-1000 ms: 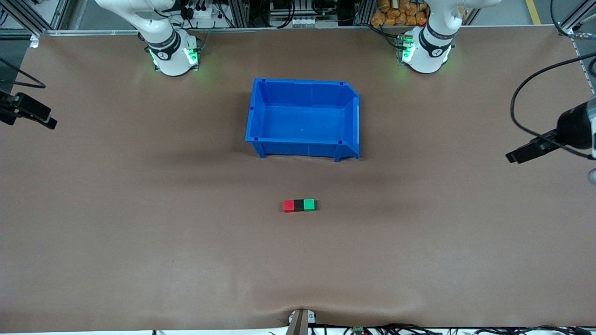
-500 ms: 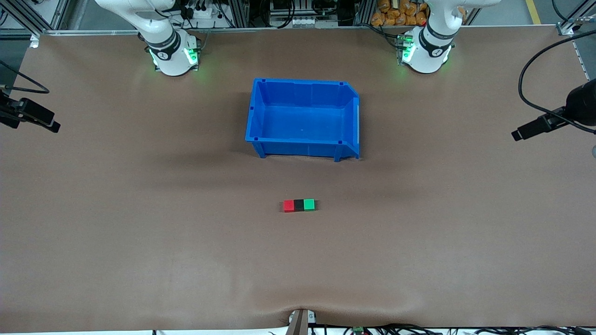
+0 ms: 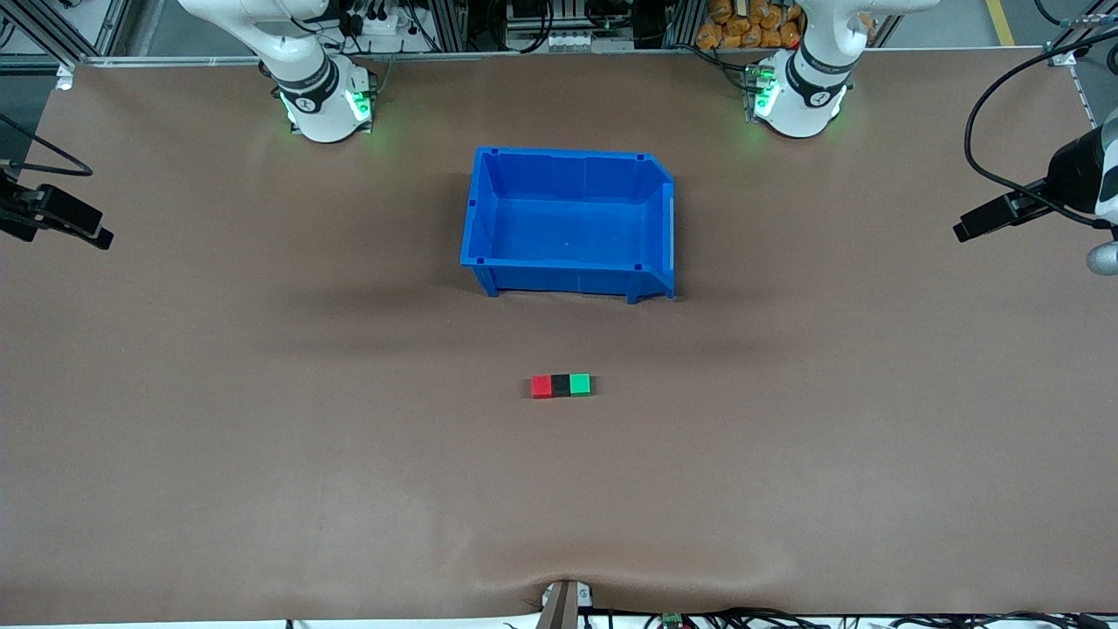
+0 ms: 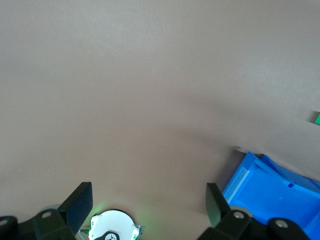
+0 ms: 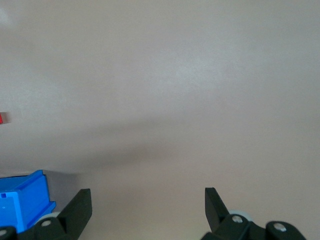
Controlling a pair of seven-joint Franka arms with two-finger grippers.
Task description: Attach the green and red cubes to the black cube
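Note:
The red cube (image 3: 541, 386), the black cube (image 3: 560, 385) and the green cube (image 3: 580, 384) lie on the table in one touching row, black in the middle, nearer to the front camera than the blue bin. My left gripper (image 3: 965, 231) is up over the left arm's end of the table, far from the cubes; in the left wrist view (image 4: 148, 205) it is open and empty. My right gripper (image 3: 100, 236) is over the right arm's end of the table; in the right wrist view (image 5: 147, 205) it is open and empty. Slivers of the green cube (image 4: 317, 117) and the red cube (image 5: 1, 118) show at the view edges.
An empty blue bin (image 3: 476, 218) stands mid-table between the cubes and the arm bases; it also shows in the left wrist view (image 4: 270, 190) and the right wrist view (image 5: 25, 200). The left arm's base (image 4: 112, 227) shows under the left gripper. Brown table surface surrounds the cubes.
The left gripper has moved a little toward the arm bases' side of the table, at about the same height. The right gripper shifted slightly at its end. The cube row has not moved.

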